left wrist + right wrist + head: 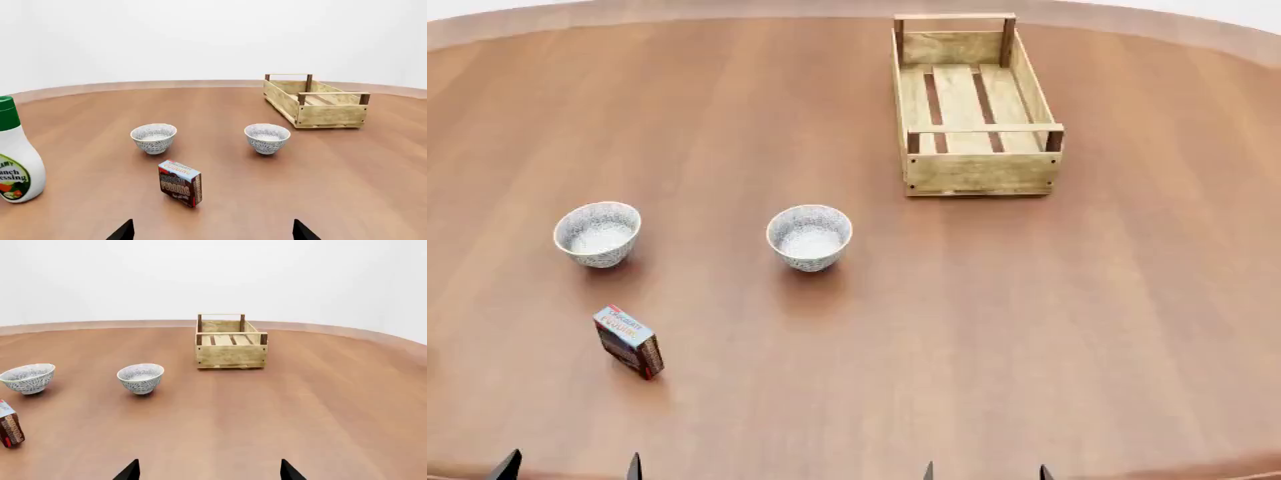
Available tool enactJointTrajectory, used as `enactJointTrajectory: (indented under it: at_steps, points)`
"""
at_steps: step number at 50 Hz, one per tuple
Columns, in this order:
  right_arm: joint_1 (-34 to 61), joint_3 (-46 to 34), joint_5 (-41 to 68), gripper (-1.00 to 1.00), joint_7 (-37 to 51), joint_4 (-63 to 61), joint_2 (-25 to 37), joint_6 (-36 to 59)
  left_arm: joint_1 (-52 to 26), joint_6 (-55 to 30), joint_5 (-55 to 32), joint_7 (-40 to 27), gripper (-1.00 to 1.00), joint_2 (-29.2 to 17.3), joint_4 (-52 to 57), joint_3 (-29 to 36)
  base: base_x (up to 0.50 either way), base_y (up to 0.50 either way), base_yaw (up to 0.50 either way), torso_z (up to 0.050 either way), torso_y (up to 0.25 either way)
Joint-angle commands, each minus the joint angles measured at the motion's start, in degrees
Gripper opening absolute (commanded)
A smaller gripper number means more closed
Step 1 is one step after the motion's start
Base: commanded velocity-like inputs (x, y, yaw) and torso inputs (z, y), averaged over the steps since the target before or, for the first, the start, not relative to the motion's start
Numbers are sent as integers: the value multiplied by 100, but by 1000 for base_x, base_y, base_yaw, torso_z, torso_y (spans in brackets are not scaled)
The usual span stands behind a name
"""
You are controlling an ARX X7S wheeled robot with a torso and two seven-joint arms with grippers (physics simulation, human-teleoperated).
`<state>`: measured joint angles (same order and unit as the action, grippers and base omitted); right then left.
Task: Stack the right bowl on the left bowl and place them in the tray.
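Note:
Two patterned grey-white bowls stand upright on the brown table. The left bowl [598, 233] is near the table's left. The right bowl [810, 236] stands at centre. Both also show in the left wrist view, left bowl [154, 138] and right bowl [267, 138], and in the right wrist view [28, 378] [141, 378]. The light-wood tray [982, 172] lies empty at the back right. My left gripper [569, 468] and right gripper [985, 472] are at the near table edge, both open and empty, only fingertips showing.
A small red-and-blue box [630, 342] stands in front of the left bowl. A ranch dressing bottle [15, 152] stands at the far left, seen only in the left wrist view. The table's curved edge runs along the back.

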<state>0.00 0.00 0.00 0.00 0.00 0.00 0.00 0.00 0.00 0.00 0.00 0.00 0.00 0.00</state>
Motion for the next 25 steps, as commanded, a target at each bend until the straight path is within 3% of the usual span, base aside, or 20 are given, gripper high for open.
enactJointTrajectory:
  at_steps: [1, 25]
  points:
    - [-15, -126, 104, 100, 92, -5, 87, -4, -7, -20, -79, -111, 100, -91, 2, 107, 0, 0, 0, 0, 0]
    - [-4, -271, 286, 100, 224, 23, 217, 4, -93, -304, -206, -288, 100, -217, -37, 266, 0, 0, 0, 0, 0]
